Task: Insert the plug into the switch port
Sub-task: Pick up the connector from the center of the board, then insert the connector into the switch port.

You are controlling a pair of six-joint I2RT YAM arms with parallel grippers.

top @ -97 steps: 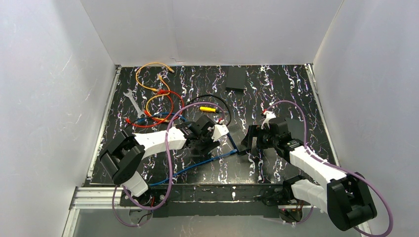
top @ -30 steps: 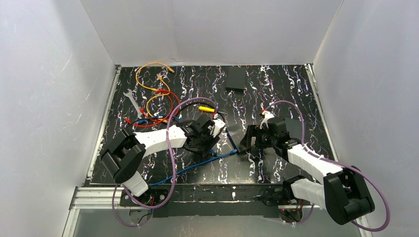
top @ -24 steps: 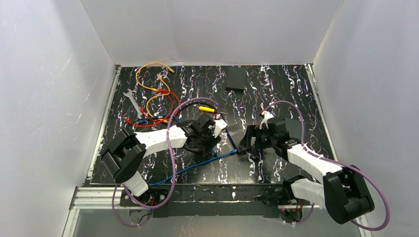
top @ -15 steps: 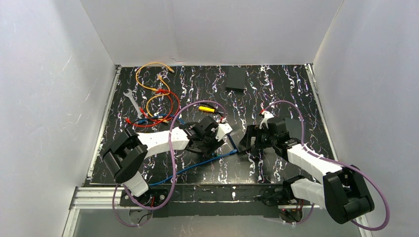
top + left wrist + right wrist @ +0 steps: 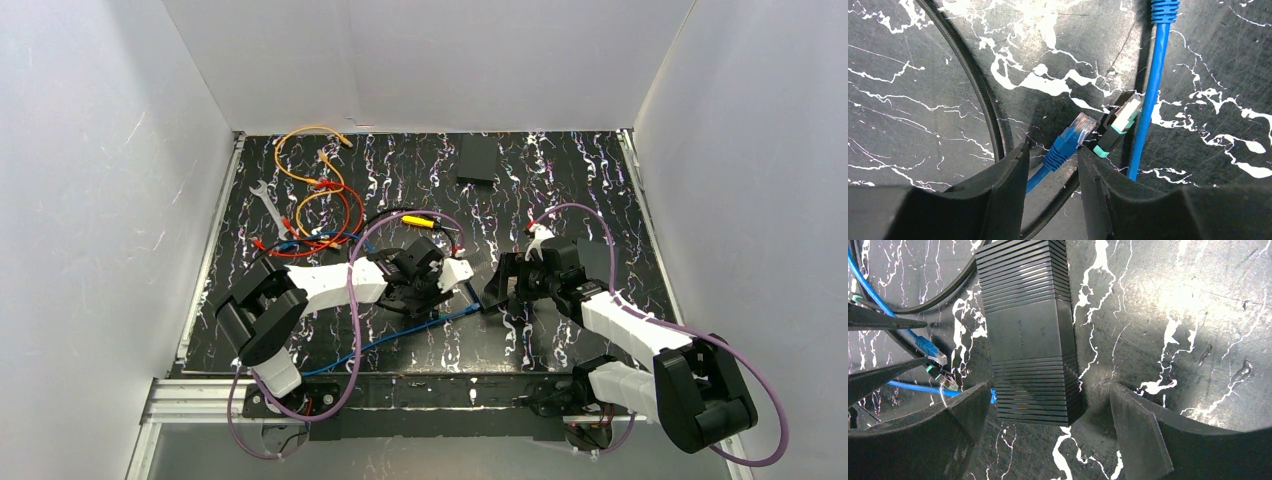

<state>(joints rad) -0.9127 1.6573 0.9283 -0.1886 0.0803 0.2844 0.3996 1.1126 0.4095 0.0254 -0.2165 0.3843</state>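
Observation:
The blue plug [image 5: 1075,131] with its clear tip lies on the marbled table, pointing up and to the right. My left gripper [image 5: 1053,150] straddles its ribbed boot; the jaws stand narrowly open, with a gap on the left side. The plug [image 5: 930,351] also shows at the left of the right wrist view. The switch [image 5: 1028,335], a black ribbed box, lies between the wide-open jaws of my right gripper [image 5: 1049,386], touching neither. Its ports are hidden. From above, the left gripper [image 5: 455,272] sits just left of the switch [image 5: 497,285].
A black connector with teal bands [image 5: 1115,127] and a second blue cable [image 5: 1150,90] lie right beside the plug. A black cable [image 5: 973,75] curves to the left. Orange and red wires [image 5: 312,195], a wrench [image 5: 268,208] and another black box [image 5: 477,160] lie farther back.
My left gripper has slid right toward the switch, and its jaws have narrowed around the blue plug. The right gripper has stayed put, open around the switch.

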